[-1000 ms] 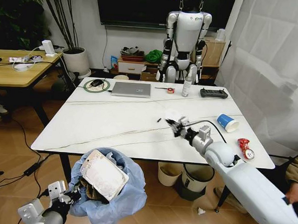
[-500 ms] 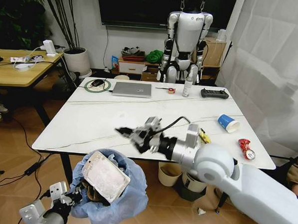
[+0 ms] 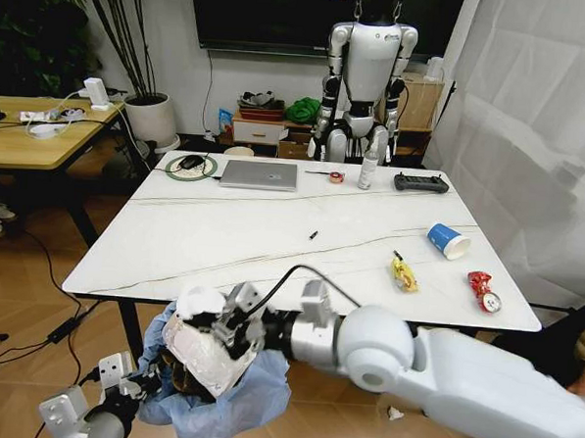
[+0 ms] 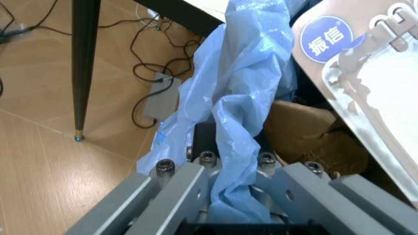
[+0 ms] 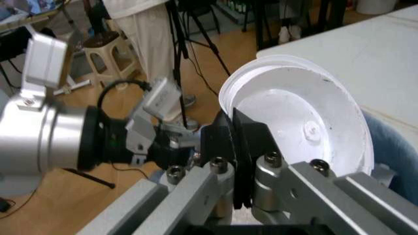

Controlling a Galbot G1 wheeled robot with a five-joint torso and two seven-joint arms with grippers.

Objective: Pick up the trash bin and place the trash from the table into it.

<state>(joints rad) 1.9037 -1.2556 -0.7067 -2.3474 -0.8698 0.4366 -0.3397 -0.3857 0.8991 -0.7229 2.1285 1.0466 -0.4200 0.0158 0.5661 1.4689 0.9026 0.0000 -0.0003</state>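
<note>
The right pincer (image 3: pixel 230 326), clamped on a white lid (image 5: pixel 297 132), hangs directly over the bin (image 3: pixel 226 392), which the left pincer (image 3: pixel 139 386) holds by its liner below the table's (image 3: pixel 222 245) near edge.

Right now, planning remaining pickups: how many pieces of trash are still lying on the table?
3: a blue paper cup near the right edge, a yellow wrapper and a red can toward the front right.
</note>
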